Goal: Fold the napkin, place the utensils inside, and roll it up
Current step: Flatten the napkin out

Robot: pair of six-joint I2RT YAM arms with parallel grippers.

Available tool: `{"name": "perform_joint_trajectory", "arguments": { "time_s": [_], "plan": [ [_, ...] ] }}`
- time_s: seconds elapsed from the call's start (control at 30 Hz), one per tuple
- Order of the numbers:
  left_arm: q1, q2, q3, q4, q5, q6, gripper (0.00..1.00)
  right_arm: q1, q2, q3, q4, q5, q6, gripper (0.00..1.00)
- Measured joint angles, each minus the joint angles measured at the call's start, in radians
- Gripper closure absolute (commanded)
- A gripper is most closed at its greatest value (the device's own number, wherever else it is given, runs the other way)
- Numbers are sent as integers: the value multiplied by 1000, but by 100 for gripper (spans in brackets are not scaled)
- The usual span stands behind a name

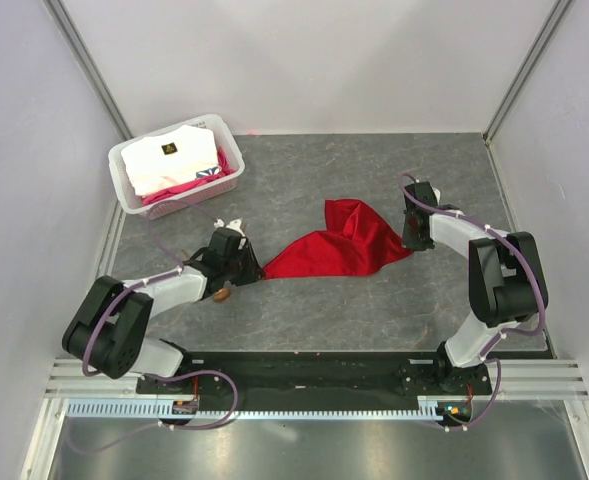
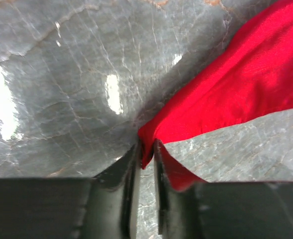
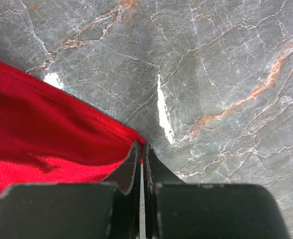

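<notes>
The fold is the step in hand: the red napkin (image 1: 339, 250) lies bunched mid-frame on the bench (image 1: 374, 300), one corner pinched in the left claw (image 2: 146, 149), another in the right claw (image 3: 142, 147), so next, I judge, both must lay it flat and doubled.

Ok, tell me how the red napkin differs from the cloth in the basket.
The napkin is plain red; the basket cloth is white with pink. The napkin lies bunched, pinched by the left gripper and right gripper; the basket cloth sits folded, untouched. Both are fabric.
</notes>
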Motion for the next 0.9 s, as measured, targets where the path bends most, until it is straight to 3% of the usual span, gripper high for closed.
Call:
{"name": "perform_joint_trajectory", "arguments": {
  "time_s": [0.1,0.4,0.9],
  "plan": [
    [0,0,-9,5,18,-12,98,0,-7,0,-6,-11,0,100],
    [0,-121,33,-100,56,-20,98,0,-156,9,-56,-45,-1,100],
    [58,-518,443,-408,27,20,98,0,-583,340,-314,-29,-18,100]
  ]
}}
